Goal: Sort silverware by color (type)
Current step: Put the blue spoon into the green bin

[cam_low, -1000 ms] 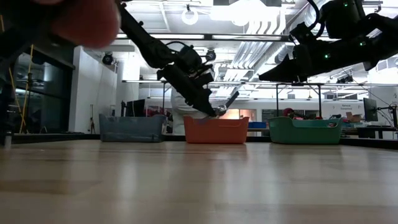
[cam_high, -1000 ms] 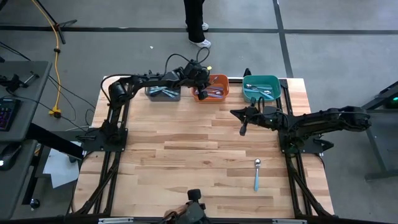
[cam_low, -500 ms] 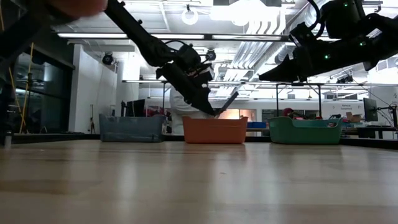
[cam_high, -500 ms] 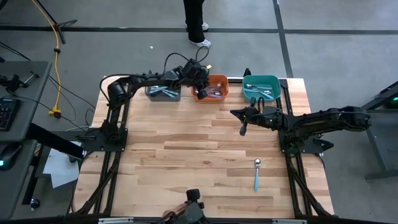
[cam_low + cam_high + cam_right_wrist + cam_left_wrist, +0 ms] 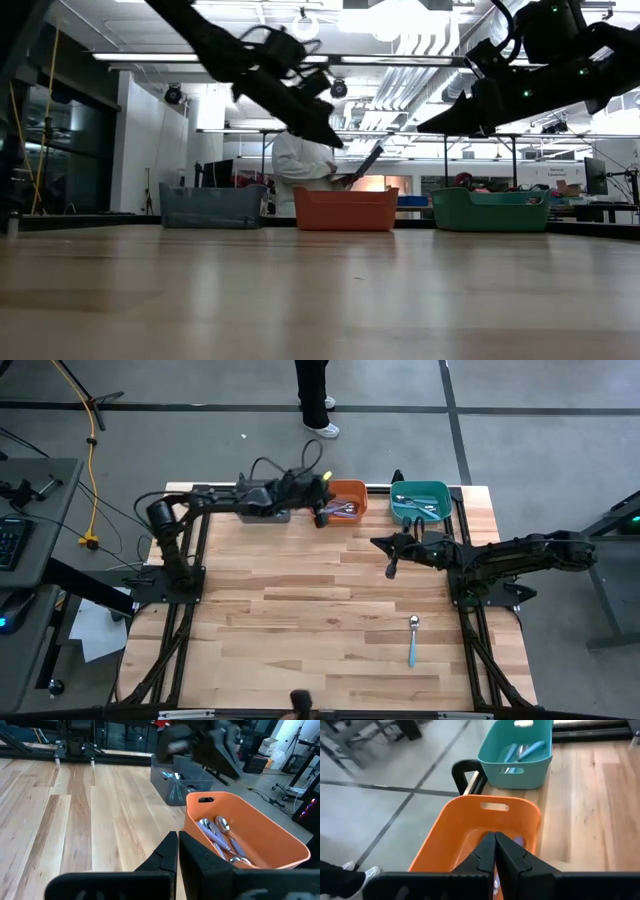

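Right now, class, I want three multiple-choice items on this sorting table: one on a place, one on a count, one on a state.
1. Where does the lone spoon lie?
A. on the bare table, near the right arm's base
B. in the grey bin
C. between the left jaws

2. How many bins stand along the far edge?
A. two
B. three
C. four

3. How do the jaws of the left gripper stand?
A. wide open
B. shut on a spoon
C. shut, holding nothing

Answers:
1 A: the high view shows it alone on the wood.
2 B: the grey bin, the orange bin and the teal bin stand there.
3 C: the left wrist view shows the tips meeting above the orange bin.
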You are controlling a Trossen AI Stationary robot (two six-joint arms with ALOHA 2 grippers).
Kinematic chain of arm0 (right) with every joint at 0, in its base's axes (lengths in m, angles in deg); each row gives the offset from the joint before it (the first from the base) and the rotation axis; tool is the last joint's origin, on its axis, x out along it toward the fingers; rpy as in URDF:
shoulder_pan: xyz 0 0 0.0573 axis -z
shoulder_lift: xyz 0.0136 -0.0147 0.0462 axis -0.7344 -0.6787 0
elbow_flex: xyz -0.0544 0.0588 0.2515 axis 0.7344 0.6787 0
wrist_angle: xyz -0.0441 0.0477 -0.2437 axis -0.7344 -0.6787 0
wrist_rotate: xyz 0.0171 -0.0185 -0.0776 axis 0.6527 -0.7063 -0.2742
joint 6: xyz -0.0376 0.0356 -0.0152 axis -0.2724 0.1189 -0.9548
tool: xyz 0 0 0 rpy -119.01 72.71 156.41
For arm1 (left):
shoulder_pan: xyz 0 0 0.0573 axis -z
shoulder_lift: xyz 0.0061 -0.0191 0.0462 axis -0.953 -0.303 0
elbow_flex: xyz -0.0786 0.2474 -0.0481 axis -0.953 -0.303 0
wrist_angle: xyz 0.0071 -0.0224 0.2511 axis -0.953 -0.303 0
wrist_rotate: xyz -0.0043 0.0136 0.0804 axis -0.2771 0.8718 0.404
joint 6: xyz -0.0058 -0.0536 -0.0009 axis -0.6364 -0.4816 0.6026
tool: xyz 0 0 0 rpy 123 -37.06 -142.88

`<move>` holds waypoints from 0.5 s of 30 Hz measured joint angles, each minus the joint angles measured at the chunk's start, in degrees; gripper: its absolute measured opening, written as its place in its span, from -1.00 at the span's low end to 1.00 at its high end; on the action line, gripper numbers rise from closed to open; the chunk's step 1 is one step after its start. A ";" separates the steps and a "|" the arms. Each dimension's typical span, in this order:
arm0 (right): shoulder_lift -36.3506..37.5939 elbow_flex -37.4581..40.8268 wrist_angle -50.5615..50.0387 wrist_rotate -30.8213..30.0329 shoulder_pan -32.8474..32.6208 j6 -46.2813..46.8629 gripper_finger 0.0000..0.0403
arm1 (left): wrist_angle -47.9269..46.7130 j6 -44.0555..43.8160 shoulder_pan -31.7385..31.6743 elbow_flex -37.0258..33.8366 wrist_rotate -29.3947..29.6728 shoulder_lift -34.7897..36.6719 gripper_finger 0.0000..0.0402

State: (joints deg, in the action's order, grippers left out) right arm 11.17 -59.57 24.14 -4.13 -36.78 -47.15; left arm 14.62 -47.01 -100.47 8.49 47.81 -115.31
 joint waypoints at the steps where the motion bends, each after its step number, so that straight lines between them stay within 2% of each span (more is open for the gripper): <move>1: 0.00 0.00 -0.42 0.00 0.00 0.10 -1.00 | 2.26 -0.78 0.67 -2.61 0.96 1.48 -0.99; 10: 0.00 -0.02 -4.88 2.05 -0.02 8.94 -1.00 | 21.25 -5.88 8.78 -26.43 4.77 13.52 -1.00; 15: 0.00 -0.04 -9.25 1.69 -0.03 14.61 -1.00 | 31.75 -6.78 13.71 -36.37 6.84 17.14 -1.00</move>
State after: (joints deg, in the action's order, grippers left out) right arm 11.17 -59.61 14.89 -2.43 -36.81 -32.54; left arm 46.37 -53.80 -86.76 -27.88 54.65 -98.17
